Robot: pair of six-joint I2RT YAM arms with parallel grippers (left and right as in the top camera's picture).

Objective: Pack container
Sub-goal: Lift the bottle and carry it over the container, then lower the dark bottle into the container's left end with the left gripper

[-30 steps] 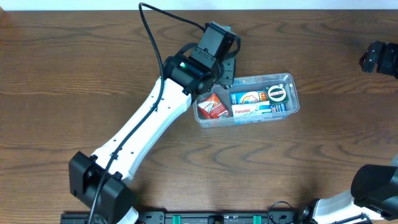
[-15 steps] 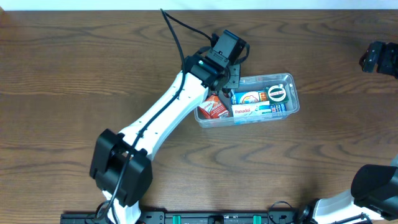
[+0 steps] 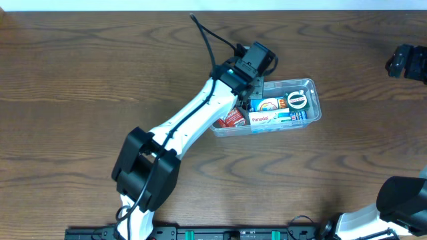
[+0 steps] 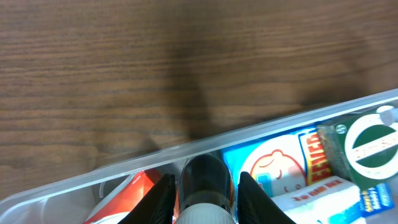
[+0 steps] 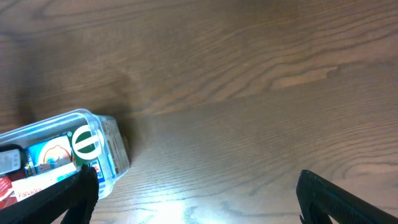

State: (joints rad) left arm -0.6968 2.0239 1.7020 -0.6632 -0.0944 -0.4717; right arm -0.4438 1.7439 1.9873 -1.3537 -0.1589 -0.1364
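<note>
the wooden table (image 3: 80, 80) stretches all around. the left arm (image 3: 193, 117) reaches over the container (image 3: 313, 100), a clear tub lying right under the left claw (image 4: 205, 182), its far wall just ahead of the fingertips. the right claw (image 5: 196, 177) hangs spread wide, well apart from the tub. to the left claw's right sits a blue and white box (image 4: 280, 171), to its left a red packet (image 4: 124, 196). the left claw pinches a dark cylinder (image 4: 204, 186) above the narrow gap between them. likely risks: let go here, the cylinder may tip or ride up on the packets; widening fingers could shove them or slide the light tub.
</note>
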